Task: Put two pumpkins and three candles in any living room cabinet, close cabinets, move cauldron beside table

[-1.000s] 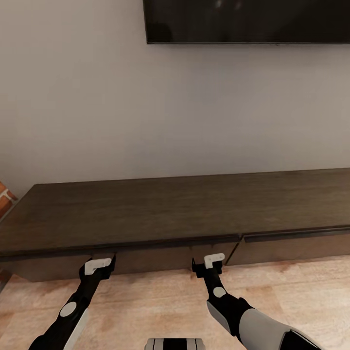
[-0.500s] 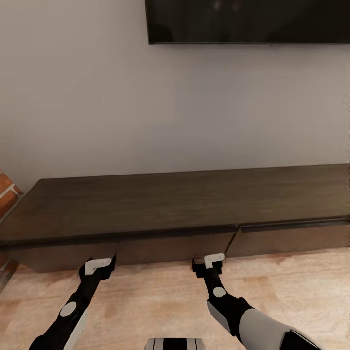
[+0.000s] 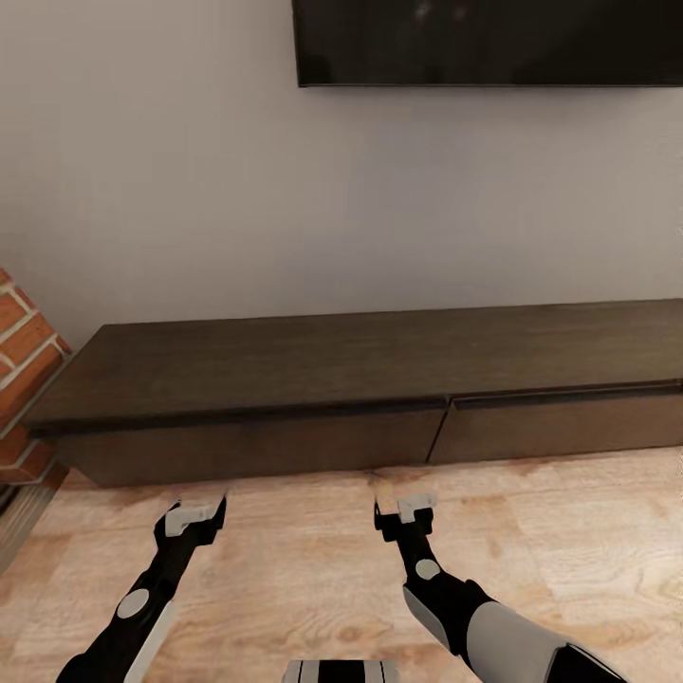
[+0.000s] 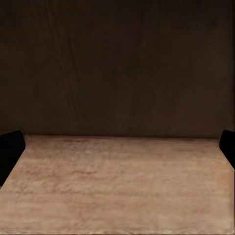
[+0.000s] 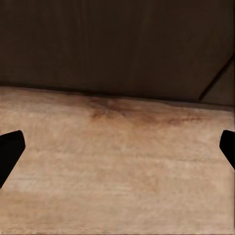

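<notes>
- Low TV cabinet (image 3: 285,446) against far wall: both fronts shut.
- Pumpkins, candles, cauldron: whereabouts cannot be told, so progress is unsettled.
- Left gripper (image 3: 196,517), right gripper (image 3: 403,512): jaws open, empty, over floor (image 3: 285,569).

Low dark cabinet (image 3: 285,379) on wood floor (image 3: 313,569)

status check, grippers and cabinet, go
Left gripper open, empty. Right gripper open, empty. Low dark cabinet ahead, both fronts shut, top bare. Bare wood floor between.
</notes>
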